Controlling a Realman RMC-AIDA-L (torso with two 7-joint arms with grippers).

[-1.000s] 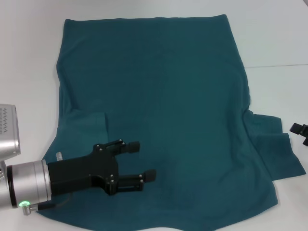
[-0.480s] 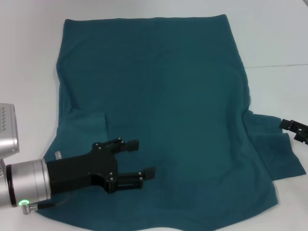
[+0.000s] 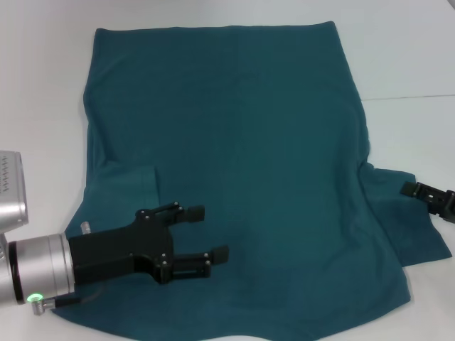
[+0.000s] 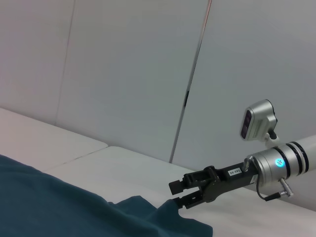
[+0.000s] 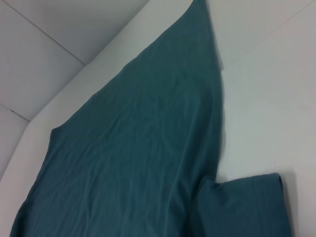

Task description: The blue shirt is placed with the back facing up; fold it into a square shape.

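Advanced inward from the table's right edge, the right gripper [image 3: 411,189], tips now over the spread right sleeve [image 3: 409,220] of the blue shirt [image 3: 234,142] (a second earlier barely in view beyond that sleeve's outer edge). Seen from the left wrist with fingers parted just above the sleeve's edge [image 4: 190,224]. Contact with the cloth not discernible.

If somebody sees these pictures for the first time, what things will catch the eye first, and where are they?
First, the blue shirt, spread flat with its plain side up, covering most of the white table. Next, the left gripper, open, hovering over the shirt's near left part. Last, the right gripper, open at the tip of the shirt's right sleeve.
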